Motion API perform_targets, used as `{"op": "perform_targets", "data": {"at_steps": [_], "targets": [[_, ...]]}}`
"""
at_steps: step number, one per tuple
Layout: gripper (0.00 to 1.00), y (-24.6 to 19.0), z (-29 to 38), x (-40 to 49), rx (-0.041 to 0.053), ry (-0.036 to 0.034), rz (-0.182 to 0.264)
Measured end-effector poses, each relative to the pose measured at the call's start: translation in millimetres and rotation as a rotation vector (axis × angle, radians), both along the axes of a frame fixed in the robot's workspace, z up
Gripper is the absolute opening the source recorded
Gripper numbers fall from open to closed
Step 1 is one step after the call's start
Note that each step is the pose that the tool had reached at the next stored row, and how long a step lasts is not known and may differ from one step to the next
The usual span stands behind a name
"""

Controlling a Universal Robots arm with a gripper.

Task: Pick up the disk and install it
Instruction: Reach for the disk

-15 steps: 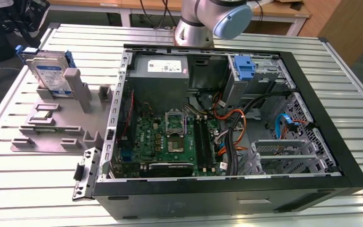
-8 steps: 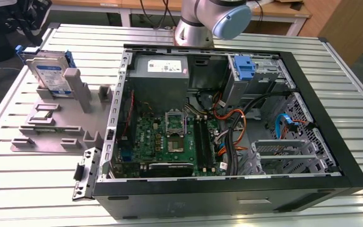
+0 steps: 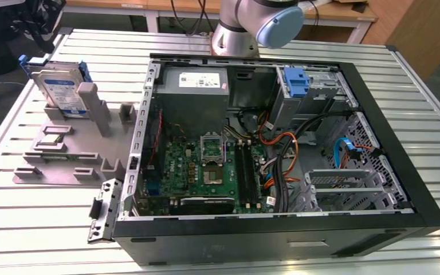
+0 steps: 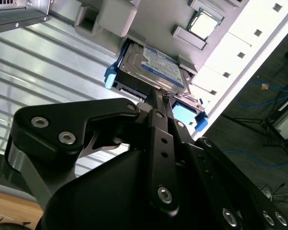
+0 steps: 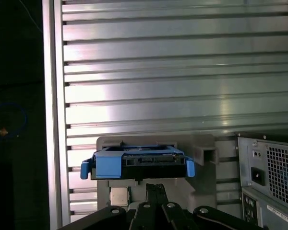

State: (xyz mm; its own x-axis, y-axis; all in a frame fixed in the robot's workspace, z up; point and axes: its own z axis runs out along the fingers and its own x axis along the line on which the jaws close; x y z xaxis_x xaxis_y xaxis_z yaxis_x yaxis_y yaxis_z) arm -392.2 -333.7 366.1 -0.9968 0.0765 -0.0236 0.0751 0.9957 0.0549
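So the disk [image 3: 55, 86] was standing on edge in a slot of the grey holder [image 3: 90, 154], out on the slatted table [image 3: 44, 229] at the exterior view's left, right beside the open case [image 3: 281, 235]. A little chip [image 3: 52, 139] sat flat in another pocket of that holder.

Inside the case were a green board [image 3: 204, 172], a grey power supply [image 3: 203, 83] with a white label, a lone blue bracket [image 3: 297, 81] in the drive bay, plus orange and blue cables [image 3: 285, 152].

The disk had a blue-and-white label, but I couldn't make out the print.

The second wrist view had the disk's labelled face, with the tool [image 4: 161, 98] aimed at it, fingers pinched together and holding nothing. The first wrist view caught the disk edge-on, blue carrier tabs at both ends, and the case's back panel with its socket [image 5: 257, 175].
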Motion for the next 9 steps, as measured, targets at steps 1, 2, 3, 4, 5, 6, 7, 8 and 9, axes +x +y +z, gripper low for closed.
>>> {"op": "perform_targets", "data": {"at_steps": [1, 2, 3, 4, 5, 6, 7, 8, 9], "targets": [[0.11, 0.2, -0.8, 0.0, 0.0001, -0.0003, 0.0], [0.11, 0.6, -1.6, -0.2, 0.0, -0.0002, 0.0], [0.11, 0.9, -1.8, -0.3, 0.0, 0.0, 0.0], [0.11, 1.0, -1.8, -0.3, 0.0, -0.0001, 0.0], [0.11, 1.0, -1.8, -0.3, 0.0, 0.0, 0.0], [0.11, 1.0, -1.8, -0.3, 0.0, 0.0, 0.0], [0.11, 1.2, -1.9, -0.5, 0.0, 0.0, 0.0], [0.11, 1.6, -1.9, -1.1, 0.0, 0.0, 0.0], [0.11, 2.2, -2.1, -2.1, 0.0, -0.0001, 0.0]]}}
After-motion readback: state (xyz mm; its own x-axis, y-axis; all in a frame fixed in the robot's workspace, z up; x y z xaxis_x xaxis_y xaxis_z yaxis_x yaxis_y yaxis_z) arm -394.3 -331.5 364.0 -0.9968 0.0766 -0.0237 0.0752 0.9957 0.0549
